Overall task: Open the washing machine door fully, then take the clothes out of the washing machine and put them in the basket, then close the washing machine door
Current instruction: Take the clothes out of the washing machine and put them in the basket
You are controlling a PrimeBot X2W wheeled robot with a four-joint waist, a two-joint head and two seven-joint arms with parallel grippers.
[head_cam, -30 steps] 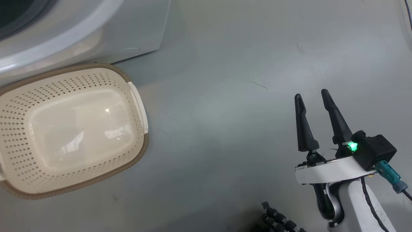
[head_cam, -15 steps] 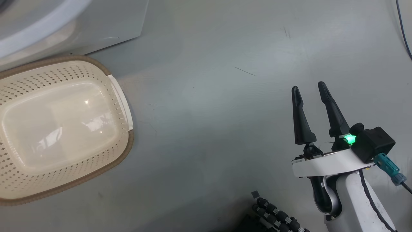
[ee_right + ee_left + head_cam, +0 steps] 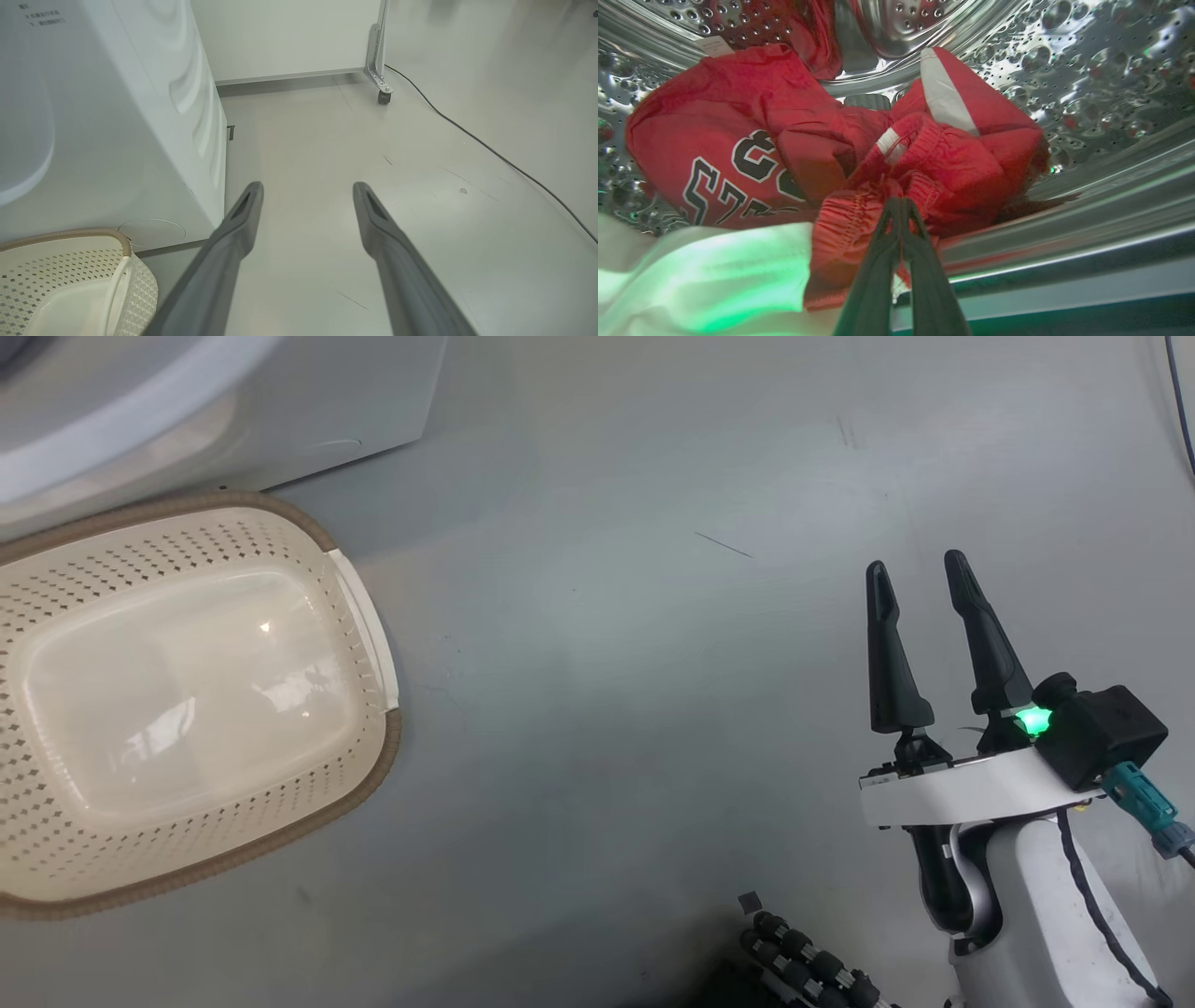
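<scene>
Scuffed grey floor (image 3: 607,709), basket (image 3: 390,751) beside washing machine (image 3: 355,392); right pincer (image 3: 915,565) wide above floor; left pincer (image 3: 900,203) clamped on clothes (image 3: 966,158).

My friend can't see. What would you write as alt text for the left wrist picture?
The left gripper is shut, pinching a bunched fold of the red clothes lying inside the shiny steel drum. One garment shows dark lettering edged in white.
</scene>
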